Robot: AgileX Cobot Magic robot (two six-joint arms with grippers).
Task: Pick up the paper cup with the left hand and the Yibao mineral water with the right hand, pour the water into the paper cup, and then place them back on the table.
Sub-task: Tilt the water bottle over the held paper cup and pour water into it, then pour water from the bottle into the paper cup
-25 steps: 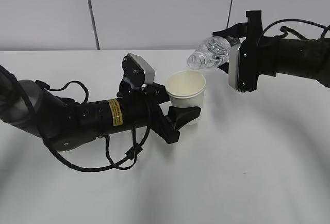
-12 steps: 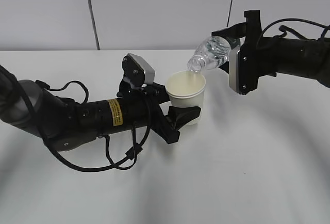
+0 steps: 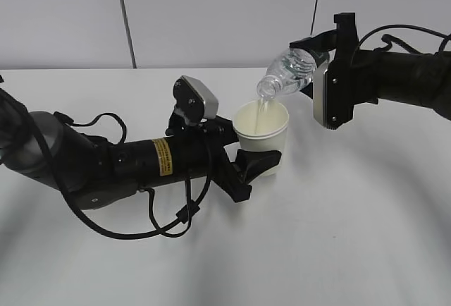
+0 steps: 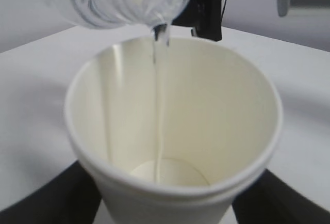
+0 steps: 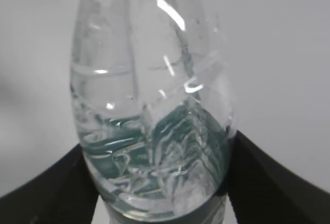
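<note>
My left gripper (image 3: 257,158) is shut on the paper cup (image 3: 261,135), holding it upright just above the table (image 3: 338,235). The cup (image 4: 175,131) fills the left wrist view, black fingers (image 4: 56,198) on both sides of its base. My right gripper (image 3: 310,63) is shut on the Yibao mineral water (image 3: 285,72), tipped mouth-down to the left over the cup's rim. A thin stream of water (image 4: 159,105) runs from the bottle's mouth (image 4: 160,28) into the cup's bottom. In the right wrist view the clear bottle (image 5: 154,121) sits between the black fingers (image 5: 268,182).
The grey panelled wall (image 3: 211,17) stands behind the table. A loop of black cable (image 3: 162,221) hangs under the left arm near the tabletop.
The bottle tipped further and water began running into the cup. My left arm shifted the cup slightly right, under the bottle's mouth.
</note>
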